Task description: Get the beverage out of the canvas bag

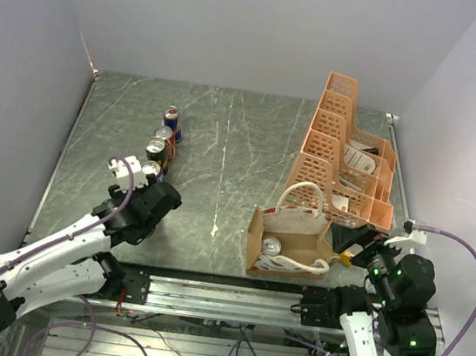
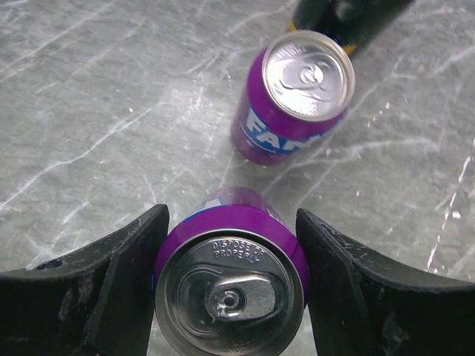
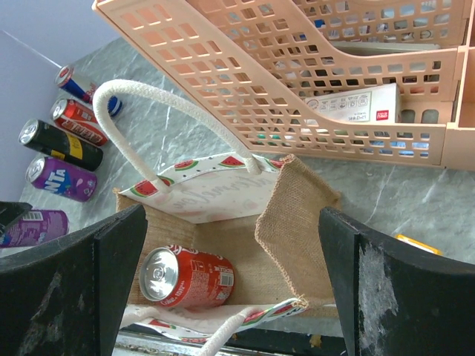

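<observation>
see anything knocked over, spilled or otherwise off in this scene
The red can stands upright at the bottom of the canvas bag, and the row of cans on the table stands upright too, one purple can between the left gripper's fingers. No spill shows.

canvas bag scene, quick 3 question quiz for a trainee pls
1. True or false: the red can inside the canvas bag lies on its side.
2. What sits between the fingers of the left gripper? A) purple can B) black can C) bag handle
3. Fill in: the right gripper hangs over the bag with its jaws ___.

Key: 1 false; 2 A; 3 open
</observation>
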